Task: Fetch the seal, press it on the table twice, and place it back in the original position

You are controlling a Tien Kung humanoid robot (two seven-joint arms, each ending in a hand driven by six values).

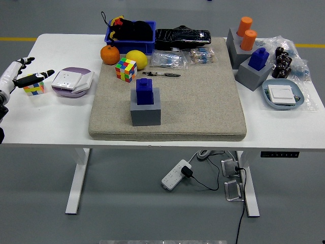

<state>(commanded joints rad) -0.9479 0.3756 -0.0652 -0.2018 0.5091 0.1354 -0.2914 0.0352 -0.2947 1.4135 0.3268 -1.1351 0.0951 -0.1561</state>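
A dark blue seal (143, 91) stands upright in a grey block holder (145, 109) on the beige mat (198, 96), left of its middle. A second blue seal (258, 58) sits in a grey holder (252, 74) at the right. My left hand (24, 76) is at the picture's far left edge, over the table's left end, fingers spread and empty, far from both seals. My right arm is out of view.
A small cube (33, 89) and a purple-white box (72, 81) lie by my left hand. An orange (109, 54), lemon (136, 59), colour cube (125, 69), blue bin (130, 34) and bags crowd the mat's far side. A blue tray (283, 95) and orange cylinders (246, 32) are at right.
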